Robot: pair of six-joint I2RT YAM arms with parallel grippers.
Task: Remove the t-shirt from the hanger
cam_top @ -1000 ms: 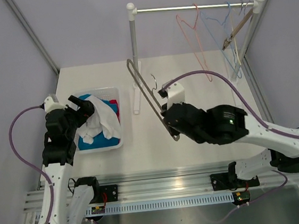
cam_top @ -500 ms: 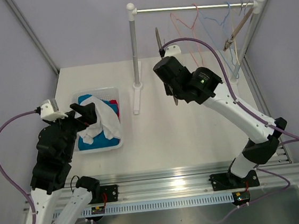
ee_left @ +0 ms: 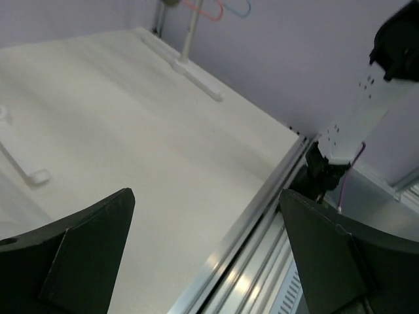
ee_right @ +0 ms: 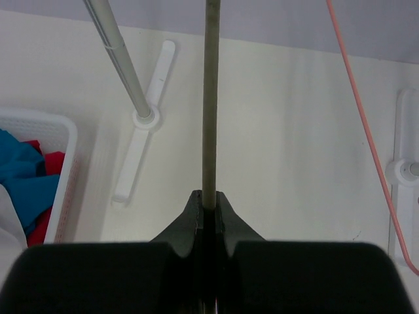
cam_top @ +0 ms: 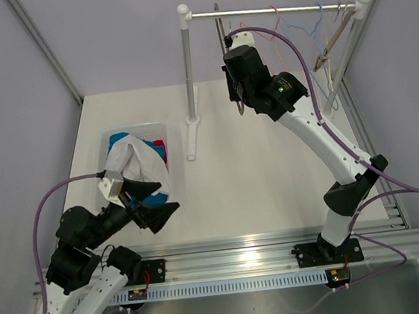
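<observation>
1. White table (cam_top: 271, 173) between pale lilac walls, with an aluminium track along its near edge.
2. Clothes rail (cam_top: 276, 9) at the far side: a horizontal bar on two posts, each on a flat foot.
3. Right arm stretched up towards the bar. Right gripper (ee_right: 209, 199) has its jaws closed on the thin grey rod of a metal hanger (ee_right: 209, 98). Hanger is bare and seen edge-on, its top at the bar. Cannot tell whether it is hooked on.
4. Left arm low at the near-left corner. Left gripper (cam_top: 154, 202) has its jaws spread wide with nothing between them, over bare table just on the near side of the basket.
5. White basket (cam_top: 135, 127) on the left of the table. White t-shirt (cam_top: 141, 158) lies heaped in it, over blue and red clothes (cam_top: 120, 138).
6. Pink wire hanger (ee_right: 361, 111) on the bar. A wooden hanger (cam_top: 332, 41) is near the right post.
</observation>
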